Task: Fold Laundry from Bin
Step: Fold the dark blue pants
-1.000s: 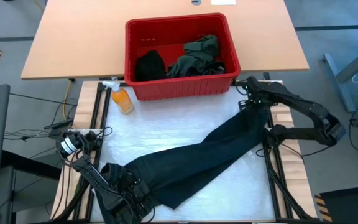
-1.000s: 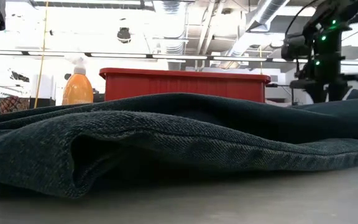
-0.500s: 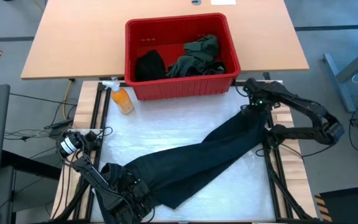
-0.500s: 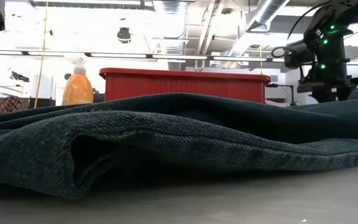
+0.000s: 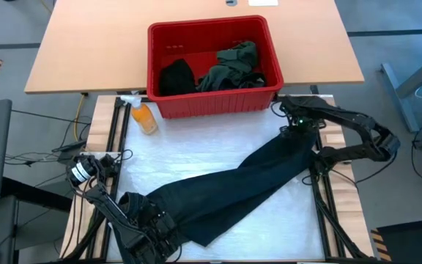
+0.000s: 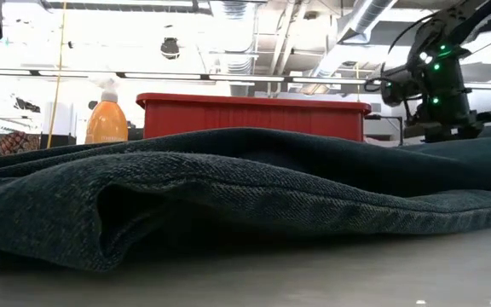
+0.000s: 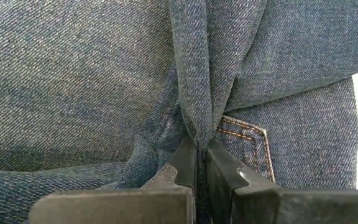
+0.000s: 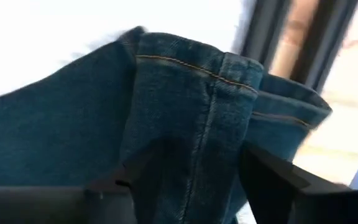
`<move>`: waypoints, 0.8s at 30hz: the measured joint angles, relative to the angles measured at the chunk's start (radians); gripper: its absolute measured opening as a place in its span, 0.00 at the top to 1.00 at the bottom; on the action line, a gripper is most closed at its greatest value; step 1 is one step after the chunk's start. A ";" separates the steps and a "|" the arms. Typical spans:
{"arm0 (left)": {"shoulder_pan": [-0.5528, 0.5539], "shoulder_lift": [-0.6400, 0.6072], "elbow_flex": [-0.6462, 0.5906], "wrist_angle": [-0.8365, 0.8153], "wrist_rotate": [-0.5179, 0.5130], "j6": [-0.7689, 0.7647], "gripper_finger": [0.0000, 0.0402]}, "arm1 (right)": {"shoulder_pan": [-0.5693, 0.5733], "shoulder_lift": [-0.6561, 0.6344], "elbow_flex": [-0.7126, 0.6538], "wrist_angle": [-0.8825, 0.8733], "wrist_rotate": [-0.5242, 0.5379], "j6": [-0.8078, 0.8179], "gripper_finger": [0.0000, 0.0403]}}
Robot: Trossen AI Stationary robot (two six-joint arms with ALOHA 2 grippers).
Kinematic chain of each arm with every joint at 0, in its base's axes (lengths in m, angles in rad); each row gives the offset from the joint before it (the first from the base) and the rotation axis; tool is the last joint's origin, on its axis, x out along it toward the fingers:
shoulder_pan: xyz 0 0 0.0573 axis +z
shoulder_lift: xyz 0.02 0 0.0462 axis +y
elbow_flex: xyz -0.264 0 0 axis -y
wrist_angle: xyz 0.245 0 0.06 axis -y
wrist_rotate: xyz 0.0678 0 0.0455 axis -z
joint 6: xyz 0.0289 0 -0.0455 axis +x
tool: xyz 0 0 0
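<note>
Overhead, the trousers [image 5: 233, 187] lie diagonally across the white table [image 5: 218, 136], from its near left corner to the far right edge. Beyond them sits the bin [image 5: 212, 64], holding a black cloth [image 5: 176, 76] and an olive piece [image 5: 234, 64]; an orange spray bottle [image 5: 143, 116] stands beside it. Only the wrist views reveal grips: the left gripper [image 7: 201, 163] is clenched on a denim fold, while the right gripper [image 8: 194, 171] straddles the hem, fingers spread.

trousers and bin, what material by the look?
Trousers: looks like denim, a matte dark blue-grey diagonal twill weave with tan topstitching at a pocket corner. Bin: seems moulded plastic, bright red and smooth, with a thick rim and ribbed sides.
</note>
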 joint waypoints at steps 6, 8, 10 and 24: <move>0.000 0.000 0.000 0.000 -0.003 0.001 1.00 | 0.097 0.017 0.000 0.092 -0.082 -0.009 0.84; 0.000 0.000 0.000 0.000 -0.003 0.001 1.00 | 0.130 0.015 0.012 0.102 -0.087 -0.013 0.94; 0.000 0.000 0.000 0.000 -0.002 0.001 1.00 | 0.166 -0.003 0.042 0.097 -0.095 -0.009 0.94; -0.001 0.001 -0.001 0.002 -0.086 -0.012 1.00 | 0.493 -0.428 0.528 0.174 0.108 -0.045 0.95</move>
